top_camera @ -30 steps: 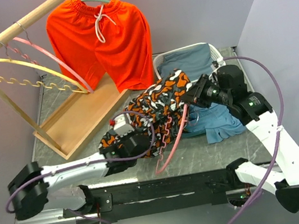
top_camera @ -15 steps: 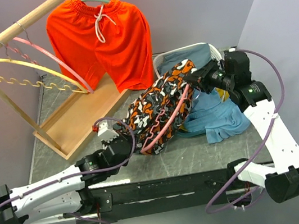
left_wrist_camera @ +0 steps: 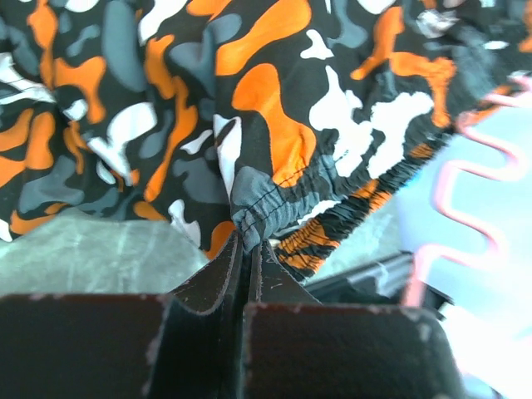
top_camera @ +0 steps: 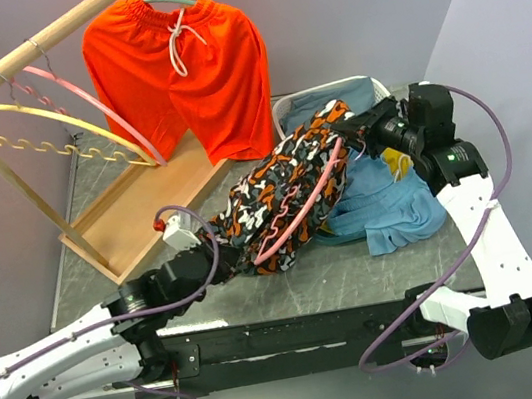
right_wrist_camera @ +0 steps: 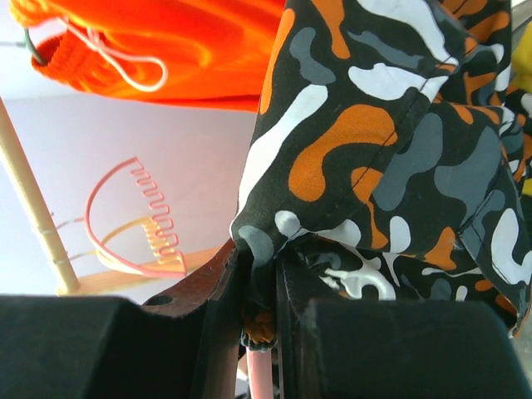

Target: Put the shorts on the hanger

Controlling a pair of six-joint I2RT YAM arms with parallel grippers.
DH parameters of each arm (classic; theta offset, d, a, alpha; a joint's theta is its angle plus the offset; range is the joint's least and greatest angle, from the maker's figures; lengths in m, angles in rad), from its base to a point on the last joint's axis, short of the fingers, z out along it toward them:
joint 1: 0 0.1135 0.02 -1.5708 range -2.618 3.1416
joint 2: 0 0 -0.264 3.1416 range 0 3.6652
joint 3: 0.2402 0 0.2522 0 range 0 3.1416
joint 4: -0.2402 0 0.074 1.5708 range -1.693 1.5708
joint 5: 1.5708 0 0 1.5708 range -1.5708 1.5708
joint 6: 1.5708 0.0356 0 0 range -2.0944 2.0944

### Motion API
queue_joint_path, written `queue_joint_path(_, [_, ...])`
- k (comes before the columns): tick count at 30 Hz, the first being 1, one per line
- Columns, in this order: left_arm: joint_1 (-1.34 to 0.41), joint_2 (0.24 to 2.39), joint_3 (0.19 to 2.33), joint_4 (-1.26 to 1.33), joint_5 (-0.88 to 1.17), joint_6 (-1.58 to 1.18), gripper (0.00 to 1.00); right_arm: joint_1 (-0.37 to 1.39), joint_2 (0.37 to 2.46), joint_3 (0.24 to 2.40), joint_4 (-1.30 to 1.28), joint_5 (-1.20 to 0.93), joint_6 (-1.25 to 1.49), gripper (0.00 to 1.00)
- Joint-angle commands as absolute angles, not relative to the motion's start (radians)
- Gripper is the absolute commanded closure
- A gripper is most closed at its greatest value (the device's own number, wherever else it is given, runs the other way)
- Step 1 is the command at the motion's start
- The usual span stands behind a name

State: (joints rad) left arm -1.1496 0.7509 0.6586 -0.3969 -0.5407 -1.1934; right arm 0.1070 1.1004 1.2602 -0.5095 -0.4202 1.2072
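The camouflage shorts (top_camera: 280,192) hang stretched between both grippers above the table. The pale pink hanger (top_camera: 300,206) runs slantwise through them, its wavy bar showing at the lower end. My left gripper (top_camera: 218,261) is shut on the gathered waistband at the shorts' near-left end; in the left wrist view the hem (left_wrist_camera: 266,204) is pinched at the left gripper (left_wrist_camera: 248,243), with the hanger's wavy bar (left_wrist_camera: 465,199) to the right. My right gripper (top_camera: 352,131) is shut at the far-right end; in the right wrist view the right gripper (right_wrist_camera: 262,262) clamps the shorts (right_wrist_camera: 391,141), and the hanger's pink stem (right_wrist_camera: 259,376) lies between the fingers.
A wooden rack (top_camera: 29,47) at the back left carries bright orange shorts (top_camera: 180,71), a yellow hanger (top_camera: 61,120) and another pink hanger (top_camera: 101,106). Its wooden base (top_camera: 142,214) lies left of the shorts. A white basket (top_camera: 284,107) and blue cloth (top_camera: 389,205) sit under my right arm.
My left gripper has drawn back towards the near left with the waistband. My right gripper has moved up and to the back right, so shorts and hanger are lifted and stretched out.
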Motion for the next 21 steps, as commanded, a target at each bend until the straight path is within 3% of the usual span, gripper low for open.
queue_joint_path(1, [-1.149, 0.715, 0.727, -0.633, -0.486, -1.146, 0.99, 0.041, 1.08, 1.33, -0.334, -0.308, 1.203, 1.0])
queue_joint_path(21, [-1.152, 0.693, 0.773, -0.632, -0.334, -0.983, 0.99, 0.012, 1.098, 1.338, -0.414, -0.081, 1.33, 1.0])
